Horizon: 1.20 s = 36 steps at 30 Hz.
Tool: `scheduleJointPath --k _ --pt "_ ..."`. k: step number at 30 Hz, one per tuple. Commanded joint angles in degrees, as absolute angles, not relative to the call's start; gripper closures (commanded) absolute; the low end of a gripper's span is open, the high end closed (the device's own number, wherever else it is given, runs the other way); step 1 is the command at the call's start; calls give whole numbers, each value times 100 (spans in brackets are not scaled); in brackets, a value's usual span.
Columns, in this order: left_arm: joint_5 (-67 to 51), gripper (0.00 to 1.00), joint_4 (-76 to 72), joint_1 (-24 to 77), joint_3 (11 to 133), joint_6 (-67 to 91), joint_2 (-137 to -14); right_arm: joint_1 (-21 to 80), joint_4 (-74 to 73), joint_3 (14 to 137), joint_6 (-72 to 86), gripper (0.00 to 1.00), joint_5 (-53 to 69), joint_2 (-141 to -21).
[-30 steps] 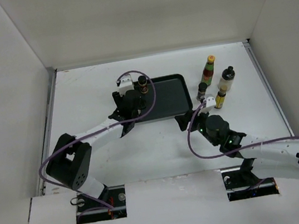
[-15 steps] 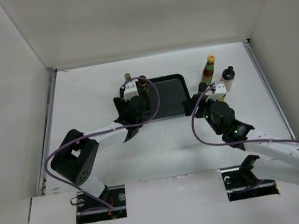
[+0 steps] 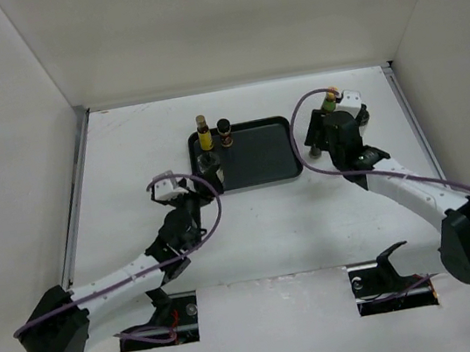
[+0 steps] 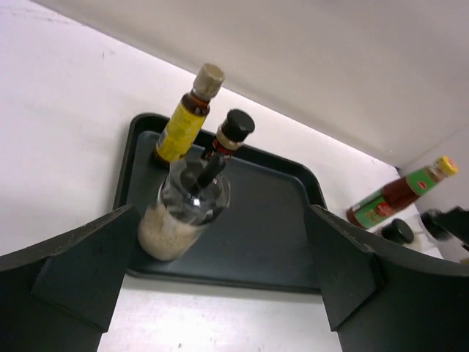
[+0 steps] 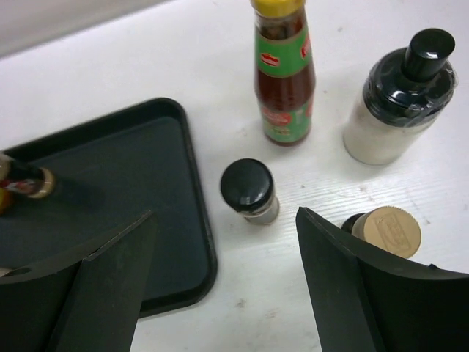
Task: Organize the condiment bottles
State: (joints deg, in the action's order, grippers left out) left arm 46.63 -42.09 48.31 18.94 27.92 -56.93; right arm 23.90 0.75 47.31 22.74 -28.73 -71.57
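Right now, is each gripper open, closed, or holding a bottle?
Left gripper: open, holding nothing.
Right gripper: open, holding nothing.

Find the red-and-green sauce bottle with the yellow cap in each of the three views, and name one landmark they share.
Top external: the red-and-green sauce bottle stands at the far side, right of the black tray, only partly showing.
Left wrist: right edge, slanting in the picture, beyond the tray's right end.
Right wrist: top centre, right of the tray.
Shared landmark: the black tray.

Black rectangular tray [image 3: 258,155] on a white table [image 3: 125,148], plain white walls [image 3: 222,27] around
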Motion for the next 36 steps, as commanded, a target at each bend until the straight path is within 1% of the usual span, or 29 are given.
scheduleJointPath --k 1,3,7,12,19,22,23,25,27,29,32,36 --pt "5001 0 -4799 5066 1338 3094 -5152 2193 -185 5220 2136 18 -2901 -7487" --pt "5045 0 -4799 5111 1091 3094 -4844 2123 -255 5413 2162 18 -2787 -7759" --pt "5142 0 -4843 4839 765 3103 -4412 2122 -290 5712 2180 19 -2733 -8190" --pt "5133 0 -4939 4873 703 3129 -4543 2140 -360 5941 2232 23 -2795 -8630" --pt "5106 0 -5106 4900 659 3155 -4711 2105 -360 6020 2320 32 -2944 -9035" --pt "5115 0 -5115 4865 659 3164 -4711 2114 -369 6047 2338 38 -2979 -9175" --pt "5141 0 -5115 4865 650 3173 -4711 2114 -369 6064 2355 42 -2979 -9219" --pt "5142 0 -5115 4865 650 3182 -4728 2122 -343 6073 2364 54 -3006 -9220" --pt "5142 0 -5115 4856 650 3182 -4755 2122 -247 6056 2321 60 -3242 -9036" --pt "5150 0 -5115 4856 650 3199 -4772 2262 -159 6073 2172 61 -3576 -8738" --pt "5150 0 -5150 4838 650 3243 -4912 2491 -44 6240 1899 61 -3691 -8447" --pt "5159 0 -5247 4838 650 3270 -5080 2860 210 6696 1793 61 -3332 -8779"
